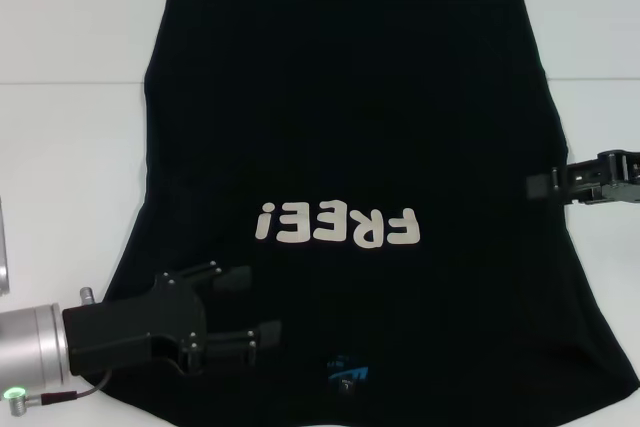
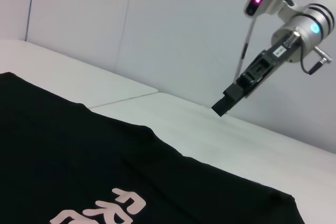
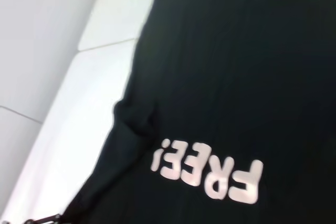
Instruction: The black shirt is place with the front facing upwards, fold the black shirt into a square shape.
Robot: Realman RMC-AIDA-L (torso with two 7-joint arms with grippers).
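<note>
The black shirt point(image 1: 350, 147) lies flat on the white table point(image 1: 70, 147), "FREE!" lettering point(image 1: 337, 226) facing up. The left gripper point(image 1: 245, 307) hovers over the shirt's near left part, fingers spread wide. The right gripper point(image 1: 540, 184) hangs at the shirt's right edge; its opening cannot be told.

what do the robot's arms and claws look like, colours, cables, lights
The left claw has black, angular fingers with small silver screws, on a black block joined to a silver cylindrical wrist carrying a green light and thin cable. The right claw is black too, on a silver wrist with a blue light and cable.
</note>
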